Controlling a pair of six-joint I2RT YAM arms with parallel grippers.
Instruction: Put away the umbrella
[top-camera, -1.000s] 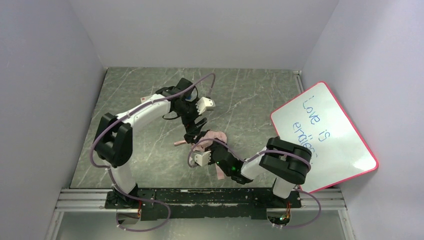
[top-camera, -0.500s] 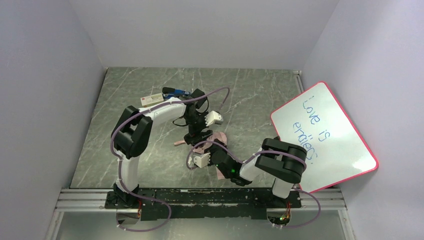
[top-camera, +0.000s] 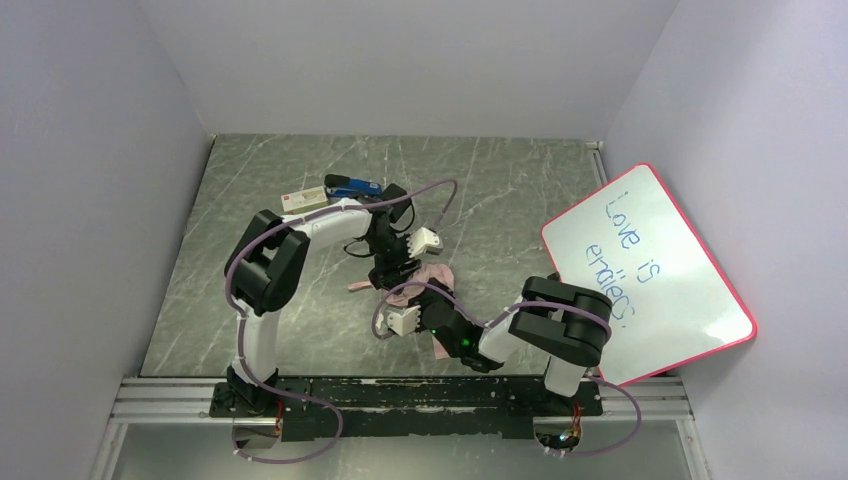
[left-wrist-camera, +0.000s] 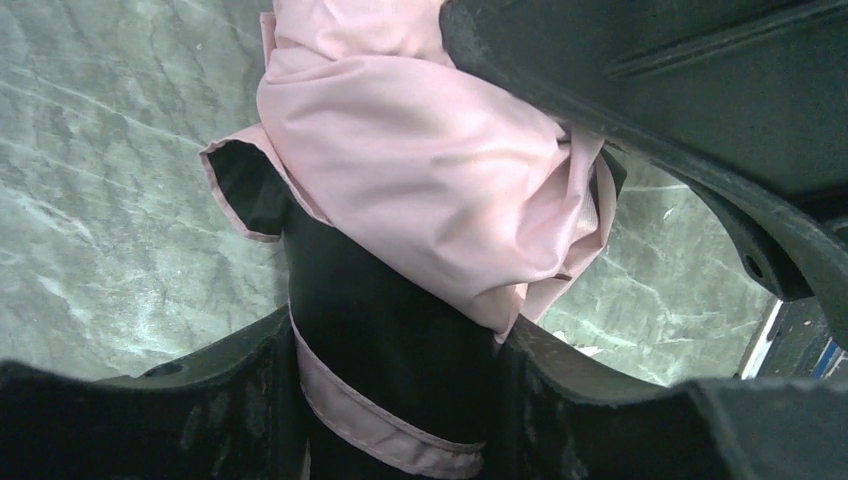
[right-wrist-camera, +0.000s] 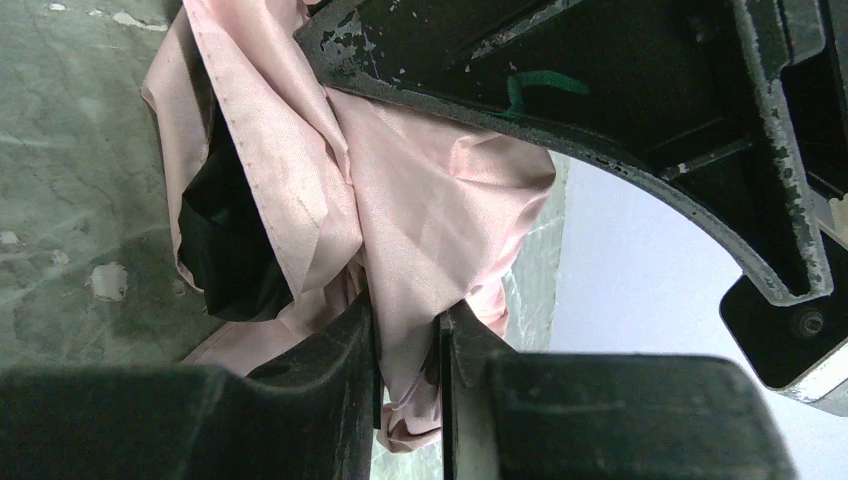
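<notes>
The umbrella (top-camera: 432, 273) lies collapsed and crumpled at the centre of the scene, slightly toward the near side. Its pale pink fabric is bunched in loose folds, with a black underside showing.

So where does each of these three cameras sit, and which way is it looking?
Top external: above and behind the arms, looking down on the table; both arms show, left gripper and right gripper both at the umbrella.
Left wrist: on the left arm's wrist, looking along its fingers at the umbrella between them.
Right wrist: on the right wrist, its fingers pinching pink fabric.
Shared: all three show the umbrella on the table.
</notes>
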